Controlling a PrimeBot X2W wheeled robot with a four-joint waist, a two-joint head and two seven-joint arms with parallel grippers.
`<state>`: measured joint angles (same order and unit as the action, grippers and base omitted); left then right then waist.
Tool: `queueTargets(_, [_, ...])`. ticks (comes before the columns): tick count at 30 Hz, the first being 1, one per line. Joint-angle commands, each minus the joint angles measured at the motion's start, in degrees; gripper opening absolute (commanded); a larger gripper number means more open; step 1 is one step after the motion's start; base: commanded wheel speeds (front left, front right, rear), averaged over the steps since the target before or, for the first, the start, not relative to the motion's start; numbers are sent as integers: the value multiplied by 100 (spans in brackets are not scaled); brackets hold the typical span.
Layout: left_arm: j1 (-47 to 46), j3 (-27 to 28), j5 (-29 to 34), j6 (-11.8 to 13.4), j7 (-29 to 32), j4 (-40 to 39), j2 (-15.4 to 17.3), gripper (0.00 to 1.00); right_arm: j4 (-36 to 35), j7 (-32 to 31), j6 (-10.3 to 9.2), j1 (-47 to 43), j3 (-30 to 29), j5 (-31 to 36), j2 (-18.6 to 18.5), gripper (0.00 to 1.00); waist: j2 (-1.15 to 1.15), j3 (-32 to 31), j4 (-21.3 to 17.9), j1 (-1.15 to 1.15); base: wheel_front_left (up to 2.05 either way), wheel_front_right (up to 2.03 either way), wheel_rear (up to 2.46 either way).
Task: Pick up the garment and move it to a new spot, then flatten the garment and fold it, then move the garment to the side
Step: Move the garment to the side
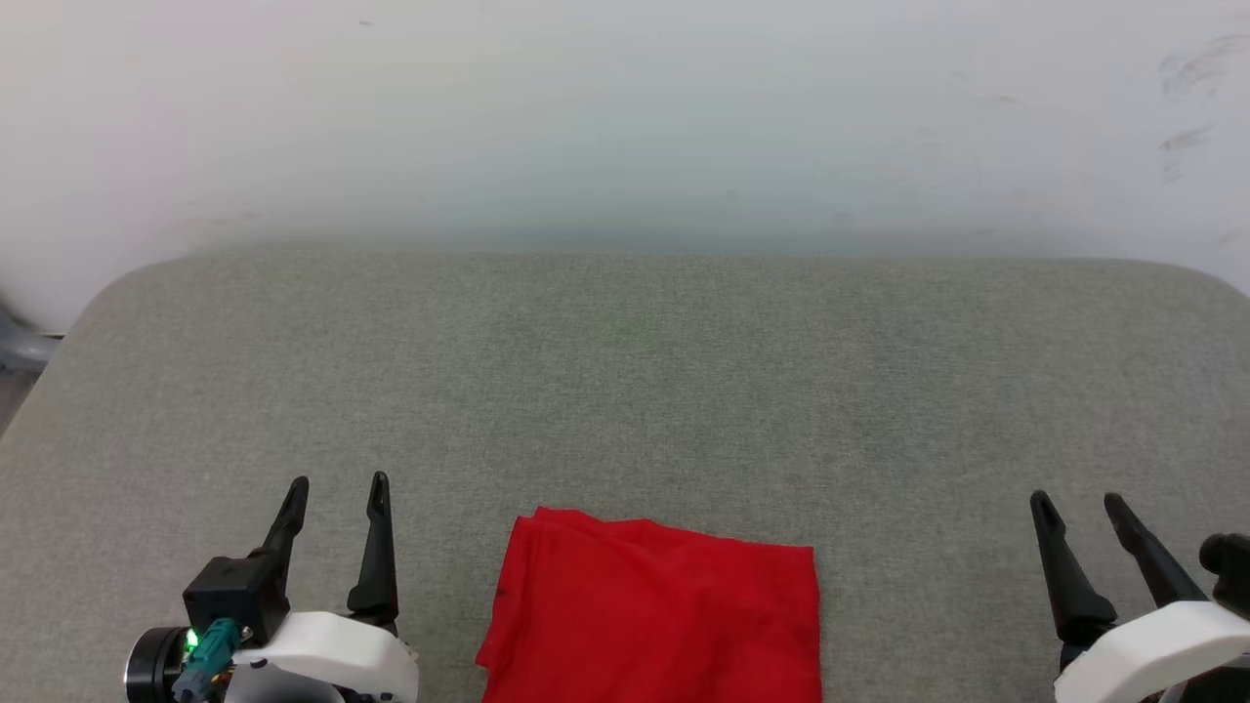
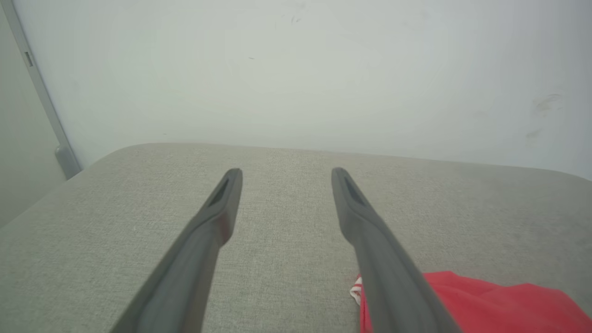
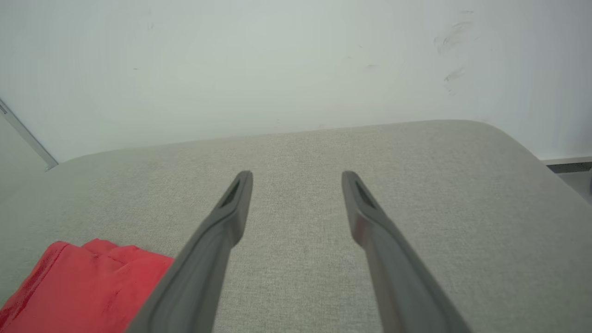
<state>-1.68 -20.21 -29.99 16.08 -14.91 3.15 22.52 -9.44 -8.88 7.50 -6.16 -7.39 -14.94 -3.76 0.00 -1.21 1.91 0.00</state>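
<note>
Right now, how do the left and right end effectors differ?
The left end effector sits nearer the garment than the right end effector does. In the head view the left end effector's fingers point almost straight up, while the right end effector's lean left. Both are open and hold nothing.

One red garment (image 1: pixel 654 610). Two tools: one left tool (image 1: pixel 338 481), one right tool (image 1: pixel 1076 499). Two long dark fingers (image 1: pixel 371 547) on each, four in all. One grey fabric-covered counter (image 1: pixel 625 391). One pale wall (image 1: pixel 625 117). One green light (image 1: pixel 191 640) at the left wrist. One grey strip (image 2: pixel 45 97) up the wall's left edge, seen from the left wrist.
</note>
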Motion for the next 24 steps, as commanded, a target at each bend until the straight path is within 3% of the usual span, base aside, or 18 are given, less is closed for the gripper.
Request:
queueTargets(1, [-84, 29, 42, -38, -39, -35, -38, 100, 109, -168, -3, -101, -44, -185, -87, 100, 0, 57, 73, 0, 0, 0, 0])
queueTargets(10, [-266, 319, 189, -184, -27, -157, -255, 100, 790, -1528, -3, -109, 63, -1366, -448, 100, 0, 535, 427, 0, 0, 0, 0])
queueTargets(17, [-466, 512, 394, -358, -27, -154, -540, 100, 1168, -2195, -3, 156, 872, -1899, -489, 100, 0, 962, 632, 0, 0, 0, 0])
queueTargets(24, [-606, 672, 609, -589, -27, -33, -825, 100, 1482, -2400, -4, 408, 1570, -2429, -600, 100, 0, 1205, 733, 0, 0, 0, 0])
